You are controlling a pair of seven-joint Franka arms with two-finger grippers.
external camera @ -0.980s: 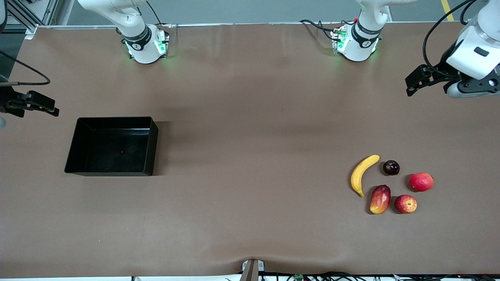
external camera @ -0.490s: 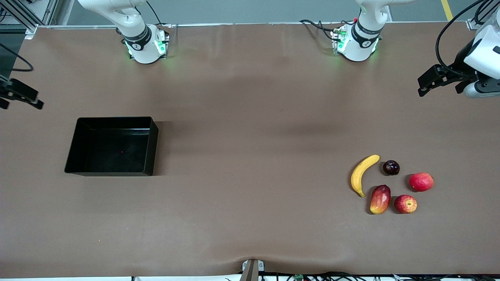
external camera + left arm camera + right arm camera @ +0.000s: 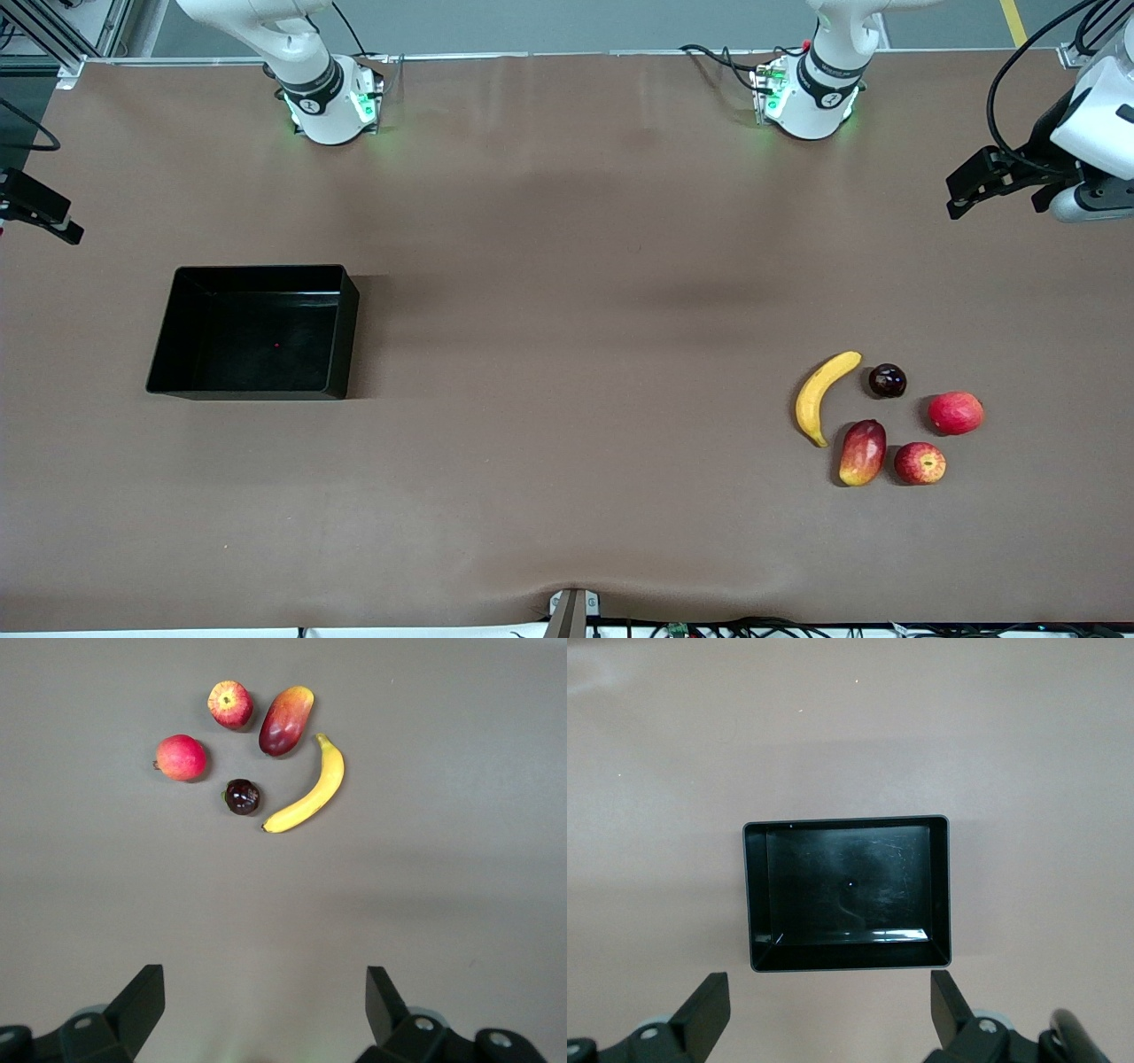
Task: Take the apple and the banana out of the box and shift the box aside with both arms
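Note:
The yellow banana and the blotchy red apple lie on the table near the left arm's end. Both also show in the left wrist view, the banana and the apple. The empty black box sits toward the right arm's end and shows in the right wrist view. My left gripper is open and empty, high over bare table at its end. My right gripper is open and empty over bare table beside the box.
A red-yellow mango, a plain red round fruit and a small dark plum lie clustered with the banana and apple. The two arm bases stand along the table's edge farthest from the front camera.
Both grippers have drawn outward toward their own ends of the table, mostly in the first half second. The fruits and the box have not moved.

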